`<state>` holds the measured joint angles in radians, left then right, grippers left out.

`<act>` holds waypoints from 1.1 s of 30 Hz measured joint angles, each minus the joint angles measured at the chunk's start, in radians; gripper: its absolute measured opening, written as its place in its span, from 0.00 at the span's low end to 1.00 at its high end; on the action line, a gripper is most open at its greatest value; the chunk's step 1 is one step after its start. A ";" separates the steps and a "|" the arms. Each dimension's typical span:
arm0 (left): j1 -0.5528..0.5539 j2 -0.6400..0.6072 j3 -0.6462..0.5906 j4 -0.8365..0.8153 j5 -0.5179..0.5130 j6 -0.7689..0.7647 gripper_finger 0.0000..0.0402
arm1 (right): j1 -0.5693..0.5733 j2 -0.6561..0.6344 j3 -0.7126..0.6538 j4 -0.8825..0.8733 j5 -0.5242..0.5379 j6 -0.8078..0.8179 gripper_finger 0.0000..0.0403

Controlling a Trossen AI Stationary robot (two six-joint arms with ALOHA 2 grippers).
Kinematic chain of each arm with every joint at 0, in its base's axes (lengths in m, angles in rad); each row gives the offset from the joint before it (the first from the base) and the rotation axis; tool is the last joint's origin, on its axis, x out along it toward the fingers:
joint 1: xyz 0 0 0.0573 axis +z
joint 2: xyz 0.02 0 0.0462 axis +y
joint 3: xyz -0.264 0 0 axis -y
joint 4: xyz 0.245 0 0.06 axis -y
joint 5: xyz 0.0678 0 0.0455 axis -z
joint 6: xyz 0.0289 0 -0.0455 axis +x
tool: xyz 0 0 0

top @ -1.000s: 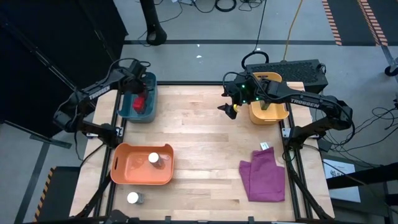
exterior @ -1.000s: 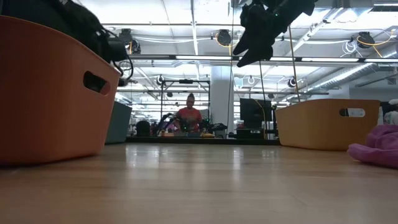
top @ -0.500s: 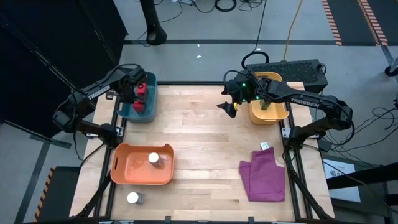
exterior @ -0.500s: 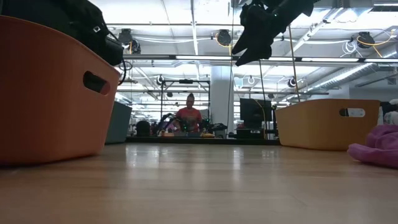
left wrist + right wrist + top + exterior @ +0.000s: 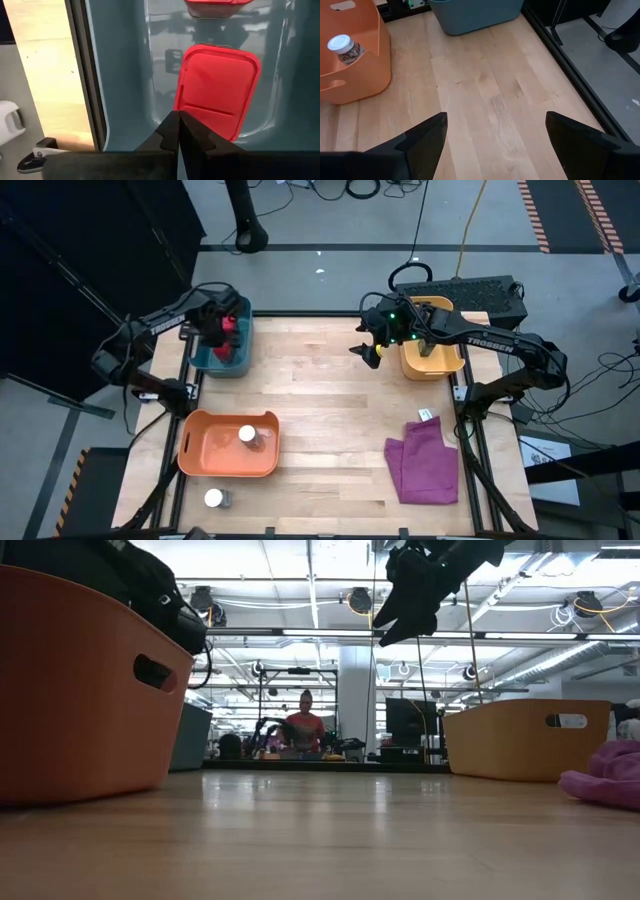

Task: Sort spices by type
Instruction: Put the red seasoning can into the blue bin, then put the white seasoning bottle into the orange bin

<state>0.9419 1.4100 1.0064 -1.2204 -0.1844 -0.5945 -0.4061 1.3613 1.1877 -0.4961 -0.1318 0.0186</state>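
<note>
table (image 5: 330, 400): light wood planks, black frame edge
teal bin (image 5: 222, 355): blue-grey, glossy inside
red spice box (image 5: 217, 90): plain bright red lid; second red one (image 5: 216, 7) seen just past it
orange bin (image 5: 225, 450): orange all over
jar in orange bin (image 5: 248, 436): clear, white round lid, brown contents seen in right wrist view
jar on table (image 5: 214, 498): clear, white lid
yellow bin (image 5: 432, 358): mustard yellow, handle slot seen in low view
cloth (image 5: 425, 465): purple, plain
arms: black, white lettering; green lights noted on right arm (image 5: 395, 318)
floor (image 5: 330, 220): grey
</note>
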 joint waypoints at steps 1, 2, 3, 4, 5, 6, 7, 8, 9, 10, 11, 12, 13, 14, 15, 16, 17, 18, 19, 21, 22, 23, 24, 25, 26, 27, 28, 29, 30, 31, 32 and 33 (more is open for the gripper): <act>-0.002 0.009 0.000 0.001 -0.001 0.000 0.04 | 0.000 0.000 0.000 0.000 0.000 0.000 0.79; -0.002 0.019 0.000 0.000 -0.002 0.000 0.04 | 0.000 0.000 0.000 0.000 0.000 0.000 0.79; -0.002 0.026 0.000 -0.001 -0.002 0.000 0.04 | 0.000 0.000 0.000 0.000 0.000 0.000 0.79; -0.002 0.031 0.000 -0.001 -0.003 0.001 0.04 | 0.000 0.000 0.000 -0.001 0.000 0.000 0.79; -0.002 0.035 0.000 -0.001 -0.003 0.001 0.04 | 0.000 0.000 0.000 0.000 0.000 0.001 0.79; -0.002 0.038 0.001 -0.002 -0.002 0.001 0.04 | 0.000 0.000 0.000 -0.001 0.000 0.002 0.79; -0.002 0.040 0.001 -0.002 0.004 0.002 0.04 | 0.000 0.000 0.000 -0.001 0.000 0.002 0.79; -0.002 0.039 0.001 -0.001 0.012 0.002 0.04 | 0.000 0.000 0.000 -0.001 0.000 0.002 0.79; -0.004 0.039 0.001 -0.001 0.016 0.002 0.04 | 0.000 0.000 0.000 -0.001 0.000 0.003 0.79; -0.007 0.039 0.001 -0.002 0.017 0.001 0.04 | 0.000 0.000 0.000 -0.001 0.000 0.003 0.79; -0.009 0.039 0.002 -0.002 0.017 0.001 0.04 | 0.000 0.000 0.000 -0.001 0.000 0.003 0.79; -0.009 0.037 0.001 -0.002 0.022 0.001 0.04 | 0.000 0.000 0.000 -0.001 0.000 0.003 0.79; -0.009 0.035 0.001 -0.002 0.028 0.000 0.04 | 0.000 0.000 0.000 -0.001 0.000 0.003 0.79; -0.010 0.033 0.001 -0.002 0.034 0.000 0.04 | 0.000 0.000 0.000 -0.001 0.000 0.003 0.79; -0.013 0.033 0.001 -0.002 0.042 -0.002 0.04 | 0.000 0.000 0.000 -0.001 0.000 0.003 0.79; -0.015 0.033 0.001 -0.002 0.050 -0.002 0.04 | 0.000 0.000 0.000 -0.001 0.000 0.002 0.79; -0.015 0.033 0.001 -0.002 0.056 -0.002 0.04 | 0.000 0.000 0.000 -0.001 0.000 0.001 0.79; -0.015 0.033 0.001 -0.002 0.058 -0.002 0.04 | 0.000 0.000 0.000 -0.001 0.000 0.001 0.79; -0.015 0.033 0.001 -0.002 0.058 -0.002 0.04 | 0.000 0.000 0.000 -0.001 0.000 0.001 0.79; -0.015 0.033 0.001 -0.001 0.054 -0.002 0.04 | 0.000 0.000 0.000 -0.001 0.000 0.001 0.79; -0.015 0.033 0.001 -0.002 0.049 -0.002 0.04 | 0.000 0.000 0.000 -0.001 0.000 0.001 0.79; -0.015 0.033 0.001 -0.002 0.044 -0.001 0.04 | 0.000 0.000 0.000 -0.001 0.000 0.001 0.79; -0.015 0.033 0.001 -0.001 0.038 0.002 0.04 | 0.000 0.000 0.000 -0.001 0.000 0.000 0.79; -0.015 0.033 0.001 -0.001 0.035 0.006 0.04 | 0.000 0.000 0.000 -0.001 0.000 0.000 0.79; -0.015 0.033 0.001 -0.001 0.034 0.007 0.04 | 0.000 0.000 0.000 -0.001 0.000 0.000 0.79; -0.015 0.033 0.001 -0.001 0.032 0.007 0.04 | 0.000 0.000 0.000 -0.001 0.000 0.000 0.79; -0.015 0.033 0.001 -0.001 0.030 0.006 0.04 | 0.000 0.000 0.000 -0.001 0.000 0.000 0.79; -0.015 0.031 0.001 0.000 0.028 0.006 0.04 | 0.000 0.000 0.000 -0.001 0.000 0.000 0.79; -0.015 0.029 0.001 0.000 0.027 0.006 0.04 | 0.000 0.000 0.000 -0.001 0.000 0.000 0.79; -0.015 0.028 0.003 0.000 0.027 0.006 0.04 | 0.000 0.000 0.000 -0.001 0.000 0.000 0.79; -0.015 0.028 0.009 -0.001 0.027 0.006 0.04 | 0.000 0.000 0.000 -0.001 0.000 0.000 0.79; -0.015 0.028 0.016 0.001 0.027 0.006 0.04 | 0.000 0.000 0.000 -0.001 0.000 0.000 0.79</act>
<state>0.9268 1.4376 1.0228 -1.2198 -0.1577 -0.5888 -0.4061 1.3613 1.1877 -0.4973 -0.1316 0.0181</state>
